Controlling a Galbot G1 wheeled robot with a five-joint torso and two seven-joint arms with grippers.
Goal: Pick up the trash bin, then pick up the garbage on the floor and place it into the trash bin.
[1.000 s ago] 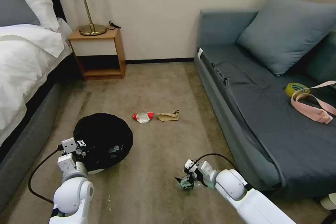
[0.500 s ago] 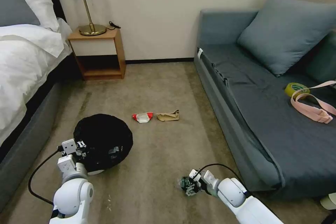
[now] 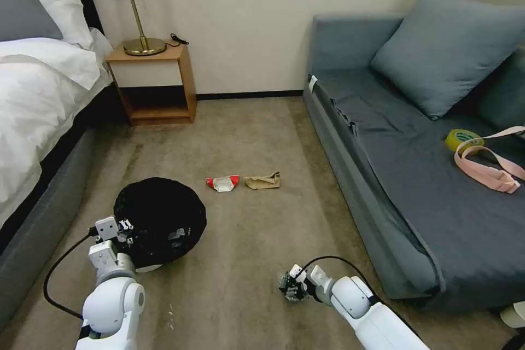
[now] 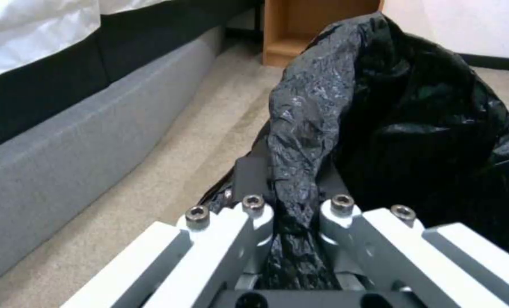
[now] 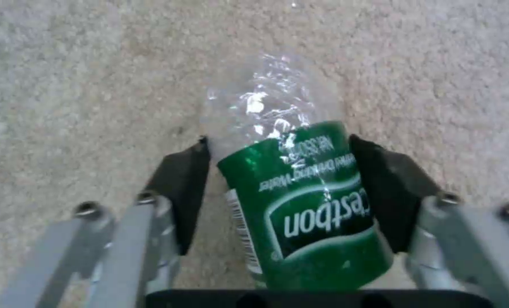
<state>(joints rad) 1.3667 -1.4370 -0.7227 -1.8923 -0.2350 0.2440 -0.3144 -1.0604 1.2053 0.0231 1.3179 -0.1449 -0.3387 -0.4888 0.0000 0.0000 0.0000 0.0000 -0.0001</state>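
The trash bin (image 3: 158, 219), its black bag folded over the rim, sits low on my left; a strip of its white wall shows underneath. My left gripper (image 3: 117, 229) is shut on the bag-covered rim (image 4: 300, 141). The clear green-labelled bottle (image 5: 305, 205) lies on the carpet at my right. My right gripper (image 5: 280, 143) is down around it and open, one black pad (image 5: 180, 188) on each side with a small gap. In the head view this gripper (image 3: 292, 288) covers most of the bottle (image 3: 284, 283). Farther ahead lie a red-and-white wrapper (image 3: 222, 182) and crumpled brown paper (image 3: 262, 181).
A bed (image 3: 33, 120) runs along the left, with a wooden nightstand (image 3: 158, 82) and lamp at the wall. A grey sofa (image 3: 415, 186) fills the right side; a tape roll (image 3: 459, 139) and a pink strap (image 3: 486, 167) lie on it. Carpet stretches between them.
My right arm has lowered, bringing the gripper down around the bottle. The left gripper and the bin have hardly moved.
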